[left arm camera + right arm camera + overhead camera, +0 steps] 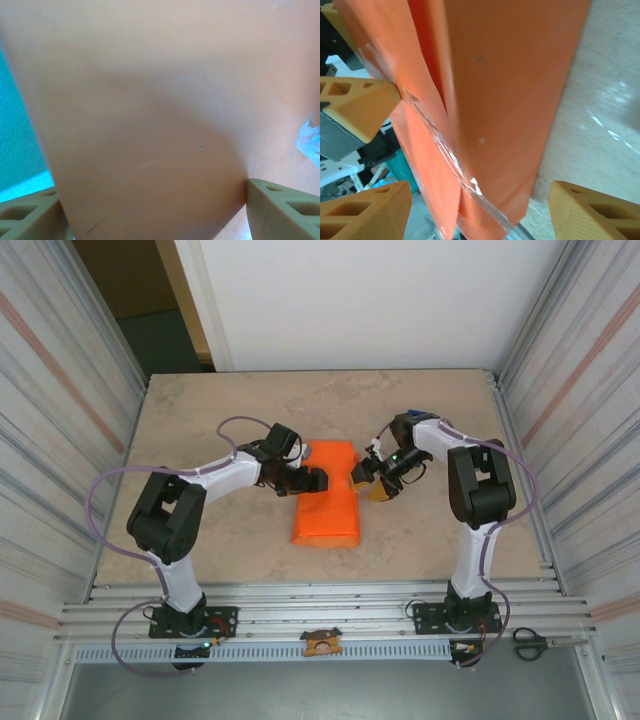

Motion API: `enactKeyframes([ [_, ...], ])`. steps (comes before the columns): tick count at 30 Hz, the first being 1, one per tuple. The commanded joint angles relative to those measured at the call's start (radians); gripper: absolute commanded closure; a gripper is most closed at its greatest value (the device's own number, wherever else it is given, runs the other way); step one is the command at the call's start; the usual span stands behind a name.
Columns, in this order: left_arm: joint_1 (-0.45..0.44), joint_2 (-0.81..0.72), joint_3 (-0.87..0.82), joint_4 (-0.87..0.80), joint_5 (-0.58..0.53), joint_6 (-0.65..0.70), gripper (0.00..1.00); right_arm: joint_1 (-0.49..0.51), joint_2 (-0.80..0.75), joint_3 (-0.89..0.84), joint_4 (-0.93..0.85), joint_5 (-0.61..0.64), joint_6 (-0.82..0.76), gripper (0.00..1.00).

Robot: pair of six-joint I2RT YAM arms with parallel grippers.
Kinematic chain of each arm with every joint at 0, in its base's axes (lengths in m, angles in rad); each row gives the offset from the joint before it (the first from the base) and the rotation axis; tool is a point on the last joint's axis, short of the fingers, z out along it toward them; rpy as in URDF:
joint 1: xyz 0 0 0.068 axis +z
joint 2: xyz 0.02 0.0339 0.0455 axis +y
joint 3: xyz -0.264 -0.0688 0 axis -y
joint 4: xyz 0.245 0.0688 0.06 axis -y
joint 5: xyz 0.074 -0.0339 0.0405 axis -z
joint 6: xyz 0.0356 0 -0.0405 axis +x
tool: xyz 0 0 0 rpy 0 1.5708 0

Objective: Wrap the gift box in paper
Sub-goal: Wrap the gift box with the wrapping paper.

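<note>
Beige surface (200, 420) between ribbed metal walls (60, 390). Paper (326, 502) folded into long orange bundle at centre, clear tape (451, 161) along seam. Left hand (312, 480) at bundle's 9 o'clock, fingers spread wide, tips against paper. Right hand (362, 480) at 3 o'clock, fingers apart, just beside paper.

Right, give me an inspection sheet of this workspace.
Surface: beige stone-look table.
Job's things: paper folded into a parcel at centre, clear tape along its seam.
Clutter: scissors on the front rail; blue object behind the right arm.
Grippers: left tool against the parcel's left edge, jaws wide, grip unclear; right tool open beside its right edge.
Cables: purple cable looping off each arm.
Surroundings: ribbed side panels, white back wall.
</note>
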Motion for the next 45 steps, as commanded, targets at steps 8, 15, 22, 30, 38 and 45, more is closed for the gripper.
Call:
enactKeyframes([
  [8, -0.048, 0.116, -0.073, -0.096, -0.069, 0.048, 0.19, -0.067, -0.261, -0.190, 0.238, -0.062, 0.190, 0.85],
  [15, -0.048, 0.119, -0.073, -0.096, -0.067, 0.048, 0.20, 0.002, -0.165, -0.183, 0.300, -0.053, 0.241, 1.00],
  [22, -0.047, 0.120, -0.073, -0.098, -0.067, 0.048, 0.20, 0.008, -0.111, -0.219, 0.328, -0.011, 0.251, 1.00],
  [30, -0.049, 0.122, -0.067, -0.103, -0.067, 0.048, 0.20, 0.000, -0.137, -0.221, 0.314, 0.015, 0.246, 1.00],
  [38, -0.049, 0.122, -0.071, -0.099, -0.064, 0.048, 0.20, -0.031, -0.196, -0.236, 0.284, 0.052, 0.233, 1.00],
  [45, -0.049, 0.122, -0.071, -0.099, -0.062, 0.049, 0.20, 0.023, -0.143, -0.193, 0.296, 0.039, 0.255, 1.00],
])
